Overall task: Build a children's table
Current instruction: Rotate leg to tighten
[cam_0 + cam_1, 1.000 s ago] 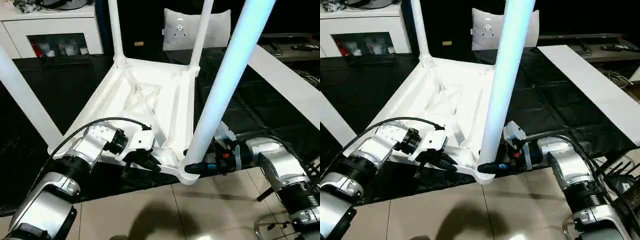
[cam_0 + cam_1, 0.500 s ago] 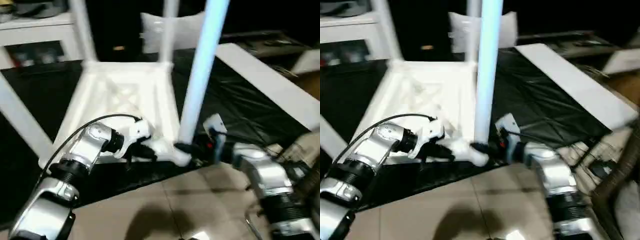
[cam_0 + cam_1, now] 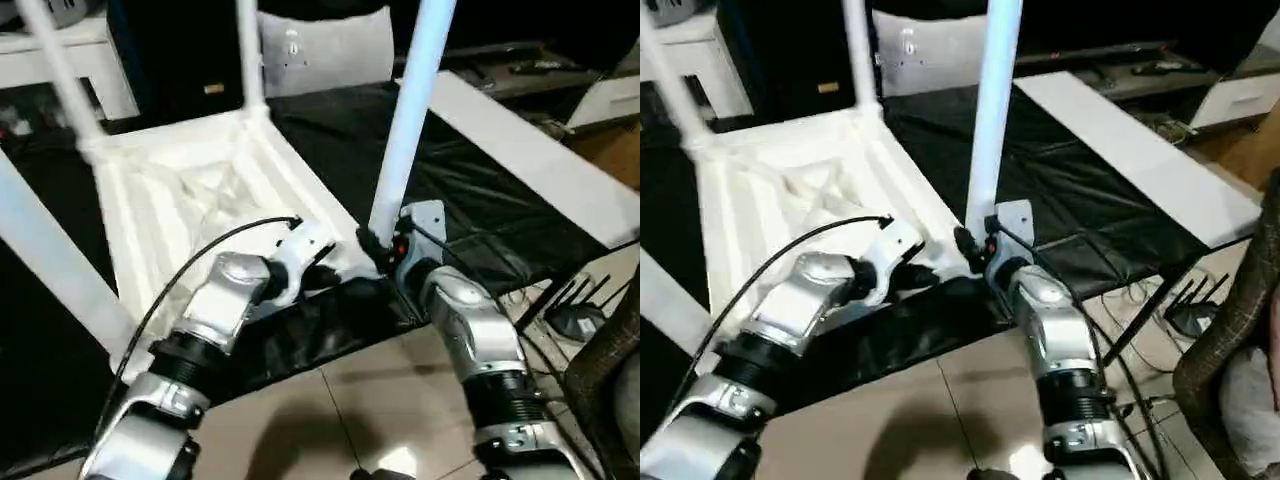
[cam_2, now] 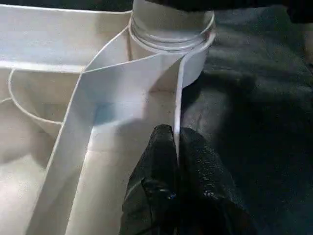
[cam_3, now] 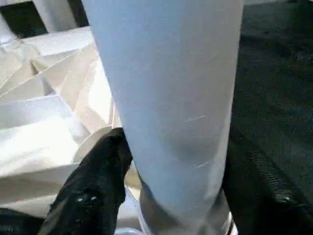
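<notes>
Head view: the upturned children's table [image 3: 180, 190] lies on a black-covered desk [image 3: 480, 200], legs rising. Left wrist view: the left pincer [image 4: 176, 152] pinches the top's thin rim wall. Right wrist view: the right pincer [image 5: 171, 161] clamps the near leg [image 5: 166, 88] at its socket.

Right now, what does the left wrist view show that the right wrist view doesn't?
Left wrist alone: the left gripper pinching the thin side wall of the upturned table top, one finger on each side, just short of the corner socket.
Right wrist alone: the right gripper closed around the leg just above that socket.
Both: the ribbed white underside and the black sheet.
</notes>
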Motion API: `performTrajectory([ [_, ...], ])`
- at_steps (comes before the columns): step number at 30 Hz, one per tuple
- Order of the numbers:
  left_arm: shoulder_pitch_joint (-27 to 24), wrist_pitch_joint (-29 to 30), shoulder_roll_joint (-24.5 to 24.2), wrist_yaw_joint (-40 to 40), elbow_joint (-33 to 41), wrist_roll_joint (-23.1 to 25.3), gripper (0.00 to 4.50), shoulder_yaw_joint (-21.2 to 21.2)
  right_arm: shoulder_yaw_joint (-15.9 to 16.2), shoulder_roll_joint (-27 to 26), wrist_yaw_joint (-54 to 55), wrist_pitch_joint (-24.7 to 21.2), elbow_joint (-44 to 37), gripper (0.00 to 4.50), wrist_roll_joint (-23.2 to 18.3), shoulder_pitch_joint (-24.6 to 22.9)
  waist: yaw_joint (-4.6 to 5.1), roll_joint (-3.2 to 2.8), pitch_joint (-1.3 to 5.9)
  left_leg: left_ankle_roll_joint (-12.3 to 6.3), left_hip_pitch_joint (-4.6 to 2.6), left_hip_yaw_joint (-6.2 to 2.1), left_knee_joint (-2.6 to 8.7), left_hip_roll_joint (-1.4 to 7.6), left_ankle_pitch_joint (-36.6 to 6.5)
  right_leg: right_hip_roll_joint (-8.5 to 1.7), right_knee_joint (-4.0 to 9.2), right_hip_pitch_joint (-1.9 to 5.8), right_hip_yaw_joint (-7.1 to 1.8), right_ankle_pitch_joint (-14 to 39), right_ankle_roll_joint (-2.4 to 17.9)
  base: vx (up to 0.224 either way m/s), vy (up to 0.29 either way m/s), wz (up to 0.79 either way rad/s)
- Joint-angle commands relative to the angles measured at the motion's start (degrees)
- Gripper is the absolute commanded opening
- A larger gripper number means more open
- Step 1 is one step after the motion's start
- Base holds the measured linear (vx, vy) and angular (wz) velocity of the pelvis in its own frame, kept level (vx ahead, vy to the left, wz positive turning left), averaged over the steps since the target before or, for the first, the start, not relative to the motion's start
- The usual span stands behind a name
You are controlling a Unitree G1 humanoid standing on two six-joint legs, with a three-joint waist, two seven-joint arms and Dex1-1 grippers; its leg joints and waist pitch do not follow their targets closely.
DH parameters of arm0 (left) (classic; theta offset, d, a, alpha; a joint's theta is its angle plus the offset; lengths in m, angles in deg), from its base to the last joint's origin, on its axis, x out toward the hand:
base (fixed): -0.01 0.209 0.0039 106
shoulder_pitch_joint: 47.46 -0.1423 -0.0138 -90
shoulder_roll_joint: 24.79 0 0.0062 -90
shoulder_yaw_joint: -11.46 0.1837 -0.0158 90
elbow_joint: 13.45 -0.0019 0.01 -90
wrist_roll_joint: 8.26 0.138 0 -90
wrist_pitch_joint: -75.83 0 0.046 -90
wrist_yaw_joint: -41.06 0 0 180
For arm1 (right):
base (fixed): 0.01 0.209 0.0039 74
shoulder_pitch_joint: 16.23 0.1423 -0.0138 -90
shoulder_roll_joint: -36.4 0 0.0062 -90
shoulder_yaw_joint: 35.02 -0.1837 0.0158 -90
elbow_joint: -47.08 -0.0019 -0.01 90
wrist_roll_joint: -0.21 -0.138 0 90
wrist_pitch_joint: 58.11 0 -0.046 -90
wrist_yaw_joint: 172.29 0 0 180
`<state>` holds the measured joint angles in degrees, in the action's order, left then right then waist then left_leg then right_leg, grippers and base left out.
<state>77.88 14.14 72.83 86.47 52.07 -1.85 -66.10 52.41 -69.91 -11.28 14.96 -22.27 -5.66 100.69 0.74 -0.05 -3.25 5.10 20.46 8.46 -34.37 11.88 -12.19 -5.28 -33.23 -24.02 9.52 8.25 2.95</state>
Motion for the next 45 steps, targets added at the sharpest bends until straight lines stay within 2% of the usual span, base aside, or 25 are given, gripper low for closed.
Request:
performTrajectory([
  [1,1.4,-2.92,1.53,-2.17,3.7,-2.01,0.0,-0.88,4.93,-2.61,-2.99,0.2,0.73,3.21,-0.71,-0.67,-0.72,-0.08,5.5,-8.98,1.02,0.06,2.5,0.78,4.81,-3.6,1.82,5.44,-4.01,1.56,11.31,0.0,0.0,0.0],
  [3,0.98,-3.77,0.44,-0.79,3.85,-1.87,0.0,-0.16,4.31,-1.93,-3.65,1.5,0.41,3.27,-0.8,-1.18,-0.9,-0.16,5.32,-10.19,0.88,0.19,2.49,0.86,4.77,-3.54,1.98,5.26,-3.96,1.7,11.63,0.0,0.0,0.0],
  [4,0.45,-5.02,-0.8,1.14,4.04,-2.02,0.0,0.48,3.76,-0.82,-4.81,3.25,-0.08,3.54,-1.08,-1.79,-1.01,-0.26,5.16,-10.07,0.78,0.24,2.6,0.91,3.47,-3.51,2.22,5.22,-3.92,3.65,11.42,0.0,0.0,0.0],
  [5,-0.09,-5.11,-1.7,2.48,4.4,-2.41,0.0,0.53,3.12,0.29,-5.34,5.21,-0.42,3.54,-0.96,-2.45,-1.13,-0.53,5.06,-9.5,0.65,0.27,2.68,1.02,1.57,-3.56,2.59,5.16,-3.87,6.07,10.85,0.0,0.0,0.0],
  [6,-0.09,-5.11,-1.7,2.48,4.4,-2.41,0.0,0.53,3.12,0.29,-5.34,5.21,-0.42,3.62,-0.96,-2.45,-1.07,-0.41,5.0,-9.13,0.65,0.37,2.72,1.08,0.65,-3.58,2.69,5.13,-3.9,6.92,10.64,0.0,0.0,0.0],
  [9,-0.82,-8.26,-4.58,7.48,3.72,-2.6,0.0,1.9,1.88,3.51,-9.13,8.54,-1.97,3.98,-1.94,-4.44,-1.26,-0.66,4.72,-7.15,0.43,0.45,3.04,1.21,-2.8,-3.46,3.29,5.02,-3.95,11.33,9.29,0.0,0.0,0.0],
  [10,-0.98,-11.46,-6.22,10.72,2.58,-2.73,0.0,2.67,1.72,6.04,-13.72,8.9,-3.7,4.06,-3.46,-5.85,-1.55,-0.74,4.65,-6.51,0.21,0.46,3.12,1.3,-3.88,-3.45,3.44,4.86,-3.99,12.36,8.88,0.0,0.0,0.0],
  [11,-1.0,-12.13,-6.55,11.38,2.3,-2.77,0.0,2.81,1.69,6.58,-14.72,8.96,-4.05,4.1,-3.78,-6.13,-1.72,-0.56,4.53,-6.5,0.24,0.44,3.21,1.16,-5.47,-3.33,3.79,5.09,-3.94,13.83,8.08,0.0,0.0,0.0],
  [13,-0.91,-14.81,-7.95,14.5,0.7,-3.01,0.0,3.34,2.54,10.28,-21.72,8.24,-6.32,4.17,-5.63,-7.85,-1.98,-0.63,4.38,-6.33,-0.03,0.52,3.32,1.26,-6.9,-3.24,4.07,4.89,-3.96,15.32,7.52,0.0,0.0,0.0],
  [14,-0.91,-14.81,-7.95,14.5,0.7,-3.01,0.0,3.34,2.54,10.28,-21.72,8.24,-6.32,4.17,-5.63,-7.85,-2.34,-0.6,4.51,-6.08,-0.15,0.47,3.37,1.43,-6.77,-3.38,3.87,4.9,-4.13,15.01,7.52,0.0,0.0,0.0],
  [16,-0.11,-19.09,-10.13,19.65,-2.28,-3.34,0.0,4.69,5.07,16.94,-33.19,8.25,-8.71,4.17,-7.06,-10.01,-2.87,-0.55,4.34,-5.88,-0.27,0.63,3.4,1.22,-7.48,-3.29,4.16,4.81,-4.12,16.55,7.06,0.0,0.0,0.0],
  [17,0.27,-20.8,-10.79,21.19,-3.38,-3.25,0.0,5.24,5.33,18.42,-35.86,8.26,-8.76,4.17,-7.6,-10.12,-3.21,-0.52,4.34,-6.1,-0.35,0.65,3.37,1.14,-8.15,-3.29,4.4,4.88,-4.08,17.93,6.56,0.0,0.0,0.0],
  [23,1.36,-23.86,-11.97,25.52,-5.72,-3.65,0.0,6.06,5.58,21.58,-41.74,8.25,-7.45,4.17,-8.77,-8.94,-4.1,-0.42,4.33,-4.96,-0.64,0.62,3.5,1.37,-8.36,-3.53,4.67,4.54,-4.03,20.52,6.48,0.0,0.0,0.0],
  [24,1.92,-25.38,-12.83,28.35,-6.79,-3.65,0.0,7.0,6.7,23.05,-44.93,9.23,-5.73,4.17,-8.42,-7.65,-4.25,-0.11,4.42,-4.8,-0.64,0.66,3.52,1.5,-7.85,-3.59,4.51,4.54,-4.16,19.81,6.75,0.0,0.0,0.0],
  [26,2.39,-26.79,-13.6,30.77,-7.73,-3.61,0.0,7.85,7.6,24.11,-47.6,9.78,-4.17,4.17,-8.24,-6.46,-4.55,-0.33,4.5,-5.05,-0.7,0.64,3.48,1.55,-7.14,-3.54,4.28,4.53,-4.25,18.61,7.2,0.0,0.0,0.0],
  [28,2.86,-28.18,-14.31,33.23,-8.65,-3.45,0.0,8.72,8.5,24.95,-50.14,10.09,-2.46,4.17,-8.13,-5.1,-4.61,-0.12,4.55,-5.58,-0.34,0.69,3.43,1.44,-6.67,-3.47,3.91,4.78,-4.25,17.35,7.85,0.0,0.0,0.0],
  [29,3.47,-29.84,-14.72,35.37,-9.93,-3.26,0.0,9.37,9.32,25.7,-52.37,10.26,-0.95,4.01,-8.2,-3.9,-4.75,0.34,4.56,-5.67,-0.35,0.72,3.39,1.66,-5.91,-3.61,3.69,4.66,-4.41,16.41,8.06,0.0,0.0,0.0],
  [30,3.78,-30.58,-14.92,36.36,-10.37,-3.05,0.0,9.79,9.82,25.92,-53.76,9.95,-0.23,3.91,-8.36,-3.19,-4.97,0.16,4.62,-5.92,-0.37,0.75,3.32,1.46,-5.53,-3.55,3.66,4.7,-4.29,16.45,8.25,0.0,0.0,0.0],
  [31,4.56,-32.38,-15.23,38.48,-11.66,-2.56,0.0,10.56,10.77,26.35,-56.85,9.37,1.32,3.91,-8.66,-1.72,-5.32,0.43,4.63,-6.12,-0.36,0.81,3.33,1.58,-5.05,-3.61,3.44,4.7,-4.33,16.47,8.41,0.0,0.0,0.0],
  [32,4.56,-32.38,-15.23,38.48,-11.66,-2.56,0.0,10.56,10.77,26.35,-56.85,9.37,1.32,3.8,-8.66,-1.72,-5.64,0.3,4.65,-6.21,-0.5,0.94,3.28,1.68,-5.02,-3.61,3.48,4.51,-4.39,16.54,8.5,0.0,0.0,0.0],
  [34,5.34,-33.58,-15.31,39.52,-12.79,-1.98,0.0,10.95,11.52,26.51,-59.79,9.13,2.48,3.59,-8.7,-0.64,-5.96,0.53,4.71,-6.05,-0.47,0.89,3.32,1.92,-4.62,-3.78,3.15,4.58,-4.49,15.56,8.77,0.0,0.0,0.0],
  [35,5.41,-33.64,-15.32,39.58,-12.86,-1.95,0.0,10.96,11.61,26.53,-60.04,9.13,2.55,3.5,-8.66,-0.57,-6.16,0.42,4.69,-5.99,-0.47,0.91,3.31,1.97,-4.33,-3.84,3.15,4.53,-4.51,15.3,8.84,0.0,0.0,0.0],
  [36,5.76,-33.97,-15.4,39.88,-13.24,-1.76,0.0,11.01,12.11,26.66,-61.3,9.13,2.91,3.43,-8.48,-0.22,-6.2,0.76,4.69,-5.97,-0.42,0.96,3.33,1.99,-4.36,-3.85,3.2,4.55,-4.52,15.32,8.79,0.0,0.0,0.0],
  [42,6.99,-35.43,-15.8,41.44,-14.92,-1.66,0.0,11.52,14.03,27.08,-65.3,8.71,4.42,2.98,-8.6,1.26,-6.59,0.78,4.63,-4.98,-0.42,1.06,3.34,1.65,-5.26,-3.81,3.68,4.61,-4.37,19.31,6.93,0.0,0.0,0.0],
  [45,7.31,-36.23,-15.93,42.51,-15.62,-1.8,0.0,11.73,14.87,26.95,-66.84,8.27,5.01,2.64,-8.92,1.87,-6.62,0.64,4.7,-4.87,-0.39,1.05,3.32,1.69,-4.85,-3.77,3.67,4.62,-4.39,18.76,6.85,0.0,0.0,0.0],
])
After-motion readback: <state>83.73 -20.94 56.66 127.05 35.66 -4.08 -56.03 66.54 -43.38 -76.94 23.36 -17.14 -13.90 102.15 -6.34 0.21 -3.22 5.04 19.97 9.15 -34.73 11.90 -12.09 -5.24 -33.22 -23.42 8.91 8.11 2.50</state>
